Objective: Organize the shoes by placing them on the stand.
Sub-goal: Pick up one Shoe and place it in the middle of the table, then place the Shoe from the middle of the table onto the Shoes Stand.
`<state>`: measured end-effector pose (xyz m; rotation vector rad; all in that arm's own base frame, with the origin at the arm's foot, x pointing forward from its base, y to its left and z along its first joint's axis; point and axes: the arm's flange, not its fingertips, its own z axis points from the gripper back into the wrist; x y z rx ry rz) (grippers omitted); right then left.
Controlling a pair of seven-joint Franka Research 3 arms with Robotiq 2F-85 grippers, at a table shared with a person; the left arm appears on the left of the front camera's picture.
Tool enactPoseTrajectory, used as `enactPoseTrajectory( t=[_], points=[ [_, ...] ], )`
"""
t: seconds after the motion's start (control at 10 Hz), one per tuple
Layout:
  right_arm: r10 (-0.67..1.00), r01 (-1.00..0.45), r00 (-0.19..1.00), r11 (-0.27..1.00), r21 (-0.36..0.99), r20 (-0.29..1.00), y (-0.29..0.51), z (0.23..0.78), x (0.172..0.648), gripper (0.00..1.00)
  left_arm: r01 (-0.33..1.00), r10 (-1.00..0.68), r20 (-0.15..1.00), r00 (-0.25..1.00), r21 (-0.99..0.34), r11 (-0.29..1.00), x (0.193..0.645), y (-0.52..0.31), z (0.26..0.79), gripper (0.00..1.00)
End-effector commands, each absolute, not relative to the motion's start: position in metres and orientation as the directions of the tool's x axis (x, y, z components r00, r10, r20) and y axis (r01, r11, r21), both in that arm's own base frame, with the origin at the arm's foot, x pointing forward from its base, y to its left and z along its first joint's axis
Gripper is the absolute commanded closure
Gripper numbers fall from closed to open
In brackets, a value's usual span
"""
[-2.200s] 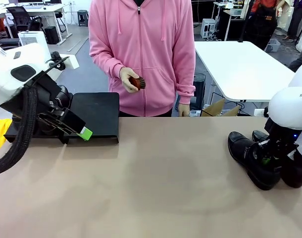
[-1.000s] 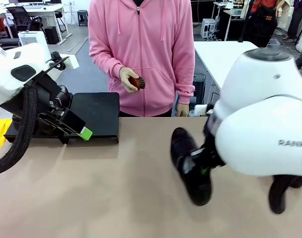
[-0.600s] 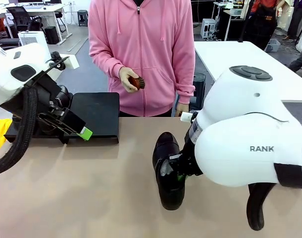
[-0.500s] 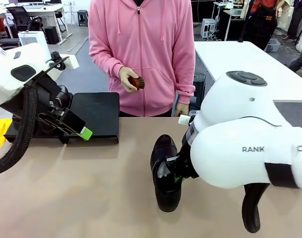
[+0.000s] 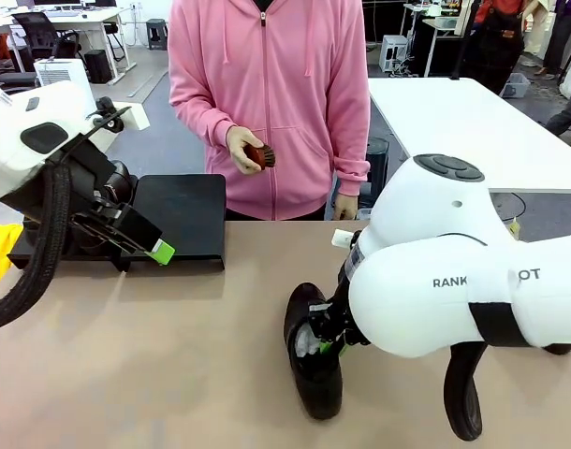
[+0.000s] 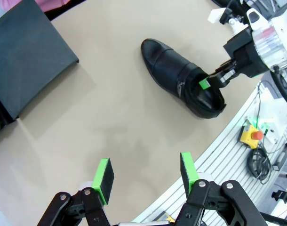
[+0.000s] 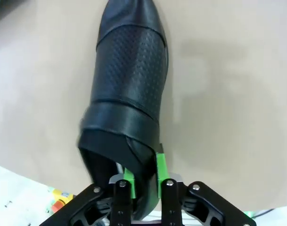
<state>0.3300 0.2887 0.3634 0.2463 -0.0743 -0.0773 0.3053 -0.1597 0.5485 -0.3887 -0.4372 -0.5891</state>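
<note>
Straddling the collar rim of a glossy black shoe, the right gripper has one green pad inside the opening and the other outside against the leather. Its jaws stand only a narrow way apart with the collar wall between them; whether the pads press on the leather or stand just free of it I cannot tell. The shoe lies sole-down on the tan table, its toe pointing straight away from this gripper along the line of the fingers, and something white shows in its opening just beside the pads. The left gripper hangs above bare table with its jaws wide apart and nothing between its green pads. From it, the shoe lies well ahead and off to one finger's side, and the stand, a flat matte-black platform, sits ahead toward the other side, well apart from the shoe. Beyond the stand a person in a pink hoodie holds a small reddish-brown brush in one hand
</note>
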Motion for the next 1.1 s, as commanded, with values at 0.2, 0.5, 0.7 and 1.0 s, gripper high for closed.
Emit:
enactPoseTrajectory(
  t=[0.2, 0.5, 0.7, 1.0],
  points=[
    [-0.084, 0.055, 0.994, 0.935, 0.352, 0.068, 0.265, 0.387, 0.325, 0.0, 0.61, -0.441, 0.5, 0.745, -0.245, 0.753, 0.305, -0.159, 0.549, 0.26],
    [-0.123, 0.082, 0.988, 0.923, 0.375, 0.089, 0.217, 0.427, 0.313, 0.0, 0.61, -0.441, 0.5, 0.745, -0.245, 0.753, 0.305, -0.159, 0.549, 0.26],
    [-0.129, 0.086, 0.987, 0.928, 0.363, 0.093, 0.24, 0.421, 0.325, 0.0, 0.61, -0.441, 0.5, 0.745, -0.245, 0.753, 0.305, -0.159, 0.549, 0.26],
    [-0.129, 0.086, 0.987, 0.928, 0.363, 0.093, 0.24, 0.421, 0.325, 0.0, 0.61, -0.441, 0.5, 0.745, -0.245, 0.753, 0.305, -0.159, 0.549, 0.26]
  ],
)
